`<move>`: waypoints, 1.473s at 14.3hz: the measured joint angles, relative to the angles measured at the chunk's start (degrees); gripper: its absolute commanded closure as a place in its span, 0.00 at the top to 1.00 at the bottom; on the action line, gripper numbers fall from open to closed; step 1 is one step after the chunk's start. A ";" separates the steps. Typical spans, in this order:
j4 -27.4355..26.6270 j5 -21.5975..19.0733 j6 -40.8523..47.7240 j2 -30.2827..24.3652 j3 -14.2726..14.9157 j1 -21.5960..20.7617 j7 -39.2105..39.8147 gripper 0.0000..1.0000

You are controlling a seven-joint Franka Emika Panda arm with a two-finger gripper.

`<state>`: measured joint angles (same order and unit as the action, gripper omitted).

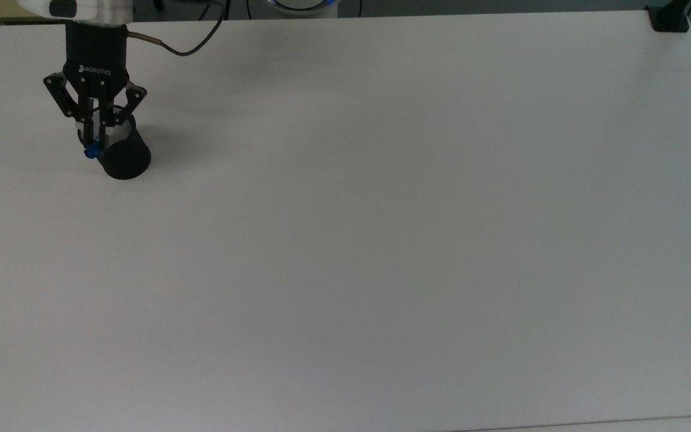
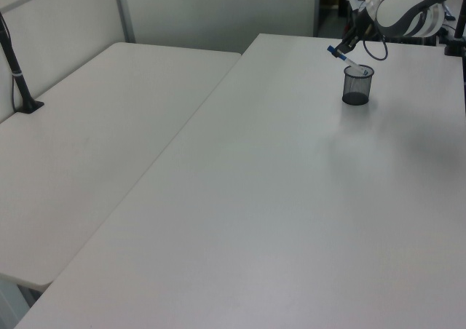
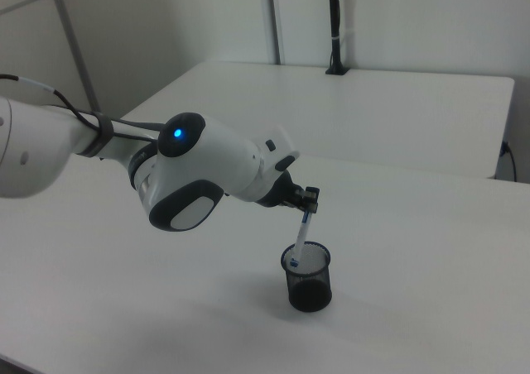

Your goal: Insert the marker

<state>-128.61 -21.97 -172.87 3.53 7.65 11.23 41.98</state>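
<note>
The end effector [image 3: 307,200] grips the marker [image 3: 302,232], tilted, its lower tip just inside the cup [image 3: 308,279] mouth. Insertion is under way; next, lower and release.
</note>
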 measured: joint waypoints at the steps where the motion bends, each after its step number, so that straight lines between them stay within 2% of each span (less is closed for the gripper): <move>1: -0.07 -0.02 -0.86 0.52 0.00 -0.10 0.00 0.10; 2: -0.09 -0.03 -1.26 0.91 0.01 -0.09 0.00 0.11; 4: -0.09 -0.03 -1.46 1.31 0.12 0.00 0.00 0.28; 6: -0.09 -0.03 -1.46 1.31 0.19 0.44 0.00 0.38; 11: 0.12 -0.05 -1.46 1.27 0.28 1.42 -0.05 0.75; 14: 1.20 -1.88 -0.32 0.65 0.27 1.41 -0.10 0.83; 16: 5.11 -2.33 9.98 -1.58 0.41 2.08 -1.70 0.87; 19: 11.84 -2.35 30.26 -6.13 0.58 5.50 -2.75 0.88; 21: 15.90 -2.34 41.00 -7.06 0.61 7.16 -3.28 0.89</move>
<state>-112.71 -24.31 -131.87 -3.53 8.25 18.39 38.70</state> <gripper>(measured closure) 0.119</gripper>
